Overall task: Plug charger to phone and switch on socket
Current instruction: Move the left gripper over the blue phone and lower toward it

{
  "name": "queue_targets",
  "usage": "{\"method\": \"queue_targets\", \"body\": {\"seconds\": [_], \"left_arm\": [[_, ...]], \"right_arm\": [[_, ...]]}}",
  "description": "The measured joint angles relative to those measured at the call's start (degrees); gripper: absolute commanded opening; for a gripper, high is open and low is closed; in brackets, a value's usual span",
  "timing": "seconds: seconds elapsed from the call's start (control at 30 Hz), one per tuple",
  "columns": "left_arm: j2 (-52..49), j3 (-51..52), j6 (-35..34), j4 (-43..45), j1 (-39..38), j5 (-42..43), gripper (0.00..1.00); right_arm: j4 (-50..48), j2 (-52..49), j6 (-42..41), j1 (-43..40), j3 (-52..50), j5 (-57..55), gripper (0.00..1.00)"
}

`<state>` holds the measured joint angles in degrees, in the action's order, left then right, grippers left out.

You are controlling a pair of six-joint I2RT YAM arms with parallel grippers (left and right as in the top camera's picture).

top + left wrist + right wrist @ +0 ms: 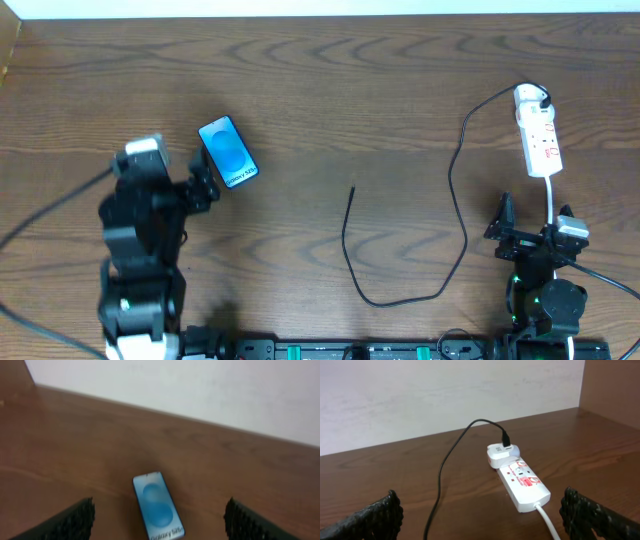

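The phone [228, 152] lies flat on the table at the left, its blue screen up. In the left wrist view the phone [157, 507] lies between and just beyond my left gripper's [160, 504] wide-apart fingers [72, 521], untouched. From above, that left gripper [208, 178] sits right at the phone's near-left edge. The white socket [540, 140] lies at the far right with the charger [455, 200] plugged into its far end. The thin black cable loops across the table to a free tip [353, 189] in the middle. My right gripper [535, 222] stands open just short of the socket [522, 482], holding nothing.
The socket's white cord [547, 520] runs back toward my right gripper [480, 505], between its fingers. The charger cable [442, 470] passes to the left of the socket. A white wall borders the table's far side.
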<state>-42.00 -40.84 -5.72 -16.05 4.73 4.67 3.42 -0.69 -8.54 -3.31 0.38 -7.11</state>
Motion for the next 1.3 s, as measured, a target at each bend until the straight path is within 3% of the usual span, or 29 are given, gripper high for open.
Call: {"method": "queue_targets", "body": {"seconds": [0.3,0.63,0.87,1.3], "left_arm": [[-19.8,-19.7,-1.1,-11.9,0.0,0.0,0.83],[-40.5,-39.1,-9.0,-23.8,0.0,0.2,0.83],[-45.9,-42.1,-11.1,-25.6,0.0,2.0,0.83],[-46.0,-42.2,-13.2,-27.2,0.0,4.5,0.83]], "right_arm": [[0.0,0.0,0.0,0.0,0.0,0.0,0.99],[0.0,0.0,0.0,0.0,0.0,0.0,0.99],[0.0,0.0,0.0,0.0,0.0,0.0,0.99],[0.0,0.0,0.0,0.0,0.0,0.0,0.99]]}}
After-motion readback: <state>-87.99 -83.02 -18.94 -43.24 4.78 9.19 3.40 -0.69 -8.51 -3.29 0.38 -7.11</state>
